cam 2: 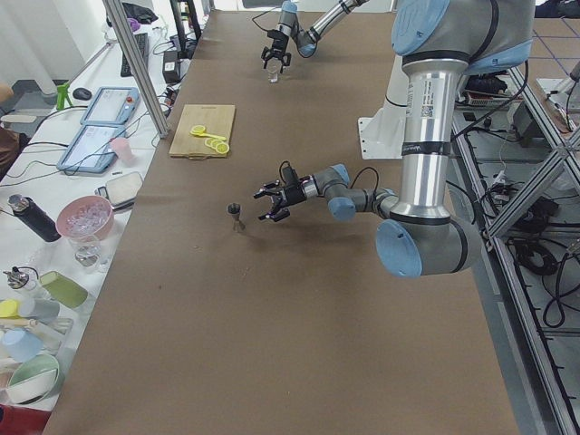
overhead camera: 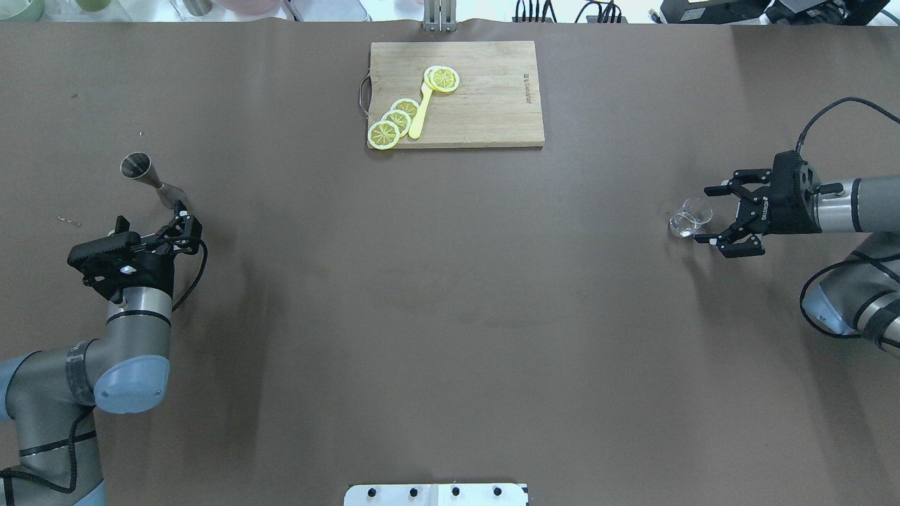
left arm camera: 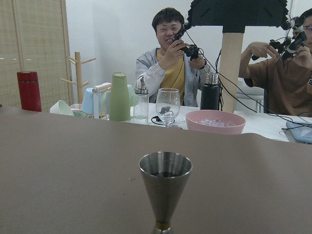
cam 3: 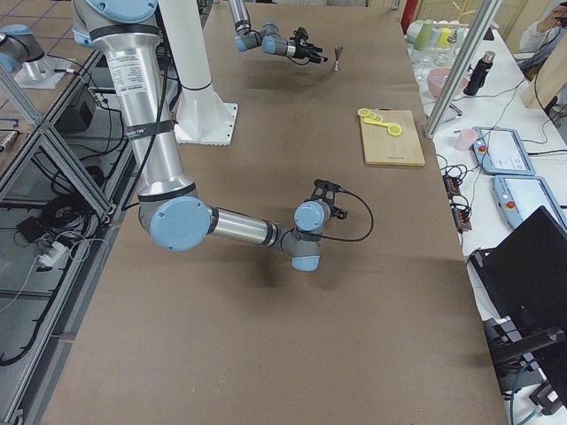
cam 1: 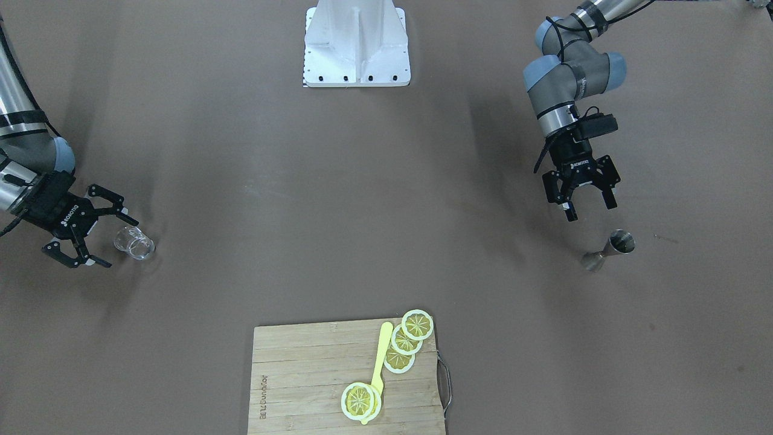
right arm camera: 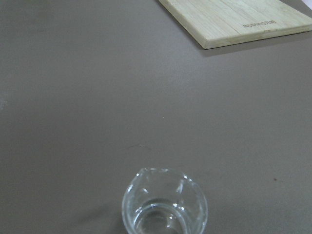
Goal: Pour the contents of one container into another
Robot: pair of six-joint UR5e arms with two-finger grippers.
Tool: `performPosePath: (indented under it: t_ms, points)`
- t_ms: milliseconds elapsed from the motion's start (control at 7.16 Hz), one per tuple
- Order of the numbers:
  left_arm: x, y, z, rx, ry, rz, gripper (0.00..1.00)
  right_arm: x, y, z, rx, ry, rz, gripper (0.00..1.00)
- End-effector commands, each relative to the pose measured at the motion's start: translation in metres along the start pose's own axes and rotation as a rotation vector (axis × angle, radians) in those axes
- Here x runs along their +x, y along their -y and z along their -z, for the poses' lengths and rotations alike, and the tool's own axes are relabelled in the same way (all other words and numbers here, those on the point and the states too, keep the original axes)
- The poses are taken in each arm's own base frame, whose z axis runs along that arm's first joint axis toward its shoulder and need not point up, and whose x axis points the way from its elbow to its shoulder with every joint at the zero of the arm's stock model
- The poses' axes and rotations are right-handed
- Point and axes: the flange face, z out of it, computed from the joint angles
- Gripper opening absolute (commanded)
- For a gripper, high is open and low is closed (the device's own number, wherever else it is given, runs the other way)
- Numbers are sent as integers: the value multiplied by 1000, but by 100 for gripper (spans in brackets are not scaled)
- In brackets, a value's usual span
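Note:
A steel jigger (overhead camera: 144, 176) stands upright on the brown table at the robot's left, and fills the left wrist view (left arm camera: 165, 187). My left gripper (overhead camera: 151, 218) hangs open just short of it, fingers apart and holding nothing; the front view shows this gripper (cam 1: 590, 211) above the jigger (cam 1: 610, 249). A small clear glass (overhead camera: 689, 218) stands at the robot's right. My right gripper (overhead camera: 703, 215) is open and tilted down toward the table, its fingertips reaching either side of the glass's near edge without closing on it. The right wrist view shows the glass (right arm camera: 163, 204) close ahead.
A wooden cutting board (overhead camera: 492, 105) with lemon slices (overhead camera: 394, 123) and a yellow utensil (overhead camera: 420, 112) lies at the table's far middle. The robot's white base (cam 1: 356, 48) is on the robot's side. Bottles, bowls and people sit beyond the table's far side.

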Motion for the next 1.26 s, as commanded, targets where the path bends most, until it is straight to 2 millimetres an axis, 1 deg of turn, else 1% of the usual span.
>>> performPosePath:
  t_ms: [0, 140, 279, 559, 699, 1118]
  points:
    - [0, -18, -10, 0, 14, 0, 98, 5, 3, -6, -1, -3, -14, 100]
    - [-8, -27, -16, 2, 28, 0, 98, 5, 3, -7, -2, -2, -40, 100]
    - [-11, -28, -19, 3, 35, 7, 98, 5, 2, -7, -3, -2, -54, 100]
    - [-16, -14, -34, 23, 60, 19, 98, 2, 3, -9, -4, 6, -94, 100]
    - [-10, -5, -42, 32, 67, 38, 98, -1, 3, -13, -5, 13, -104, 100]
    - [-2, -14, -55, 22, 83, 34, 98, -6, 3, -18, -7, 24, -104, 100]
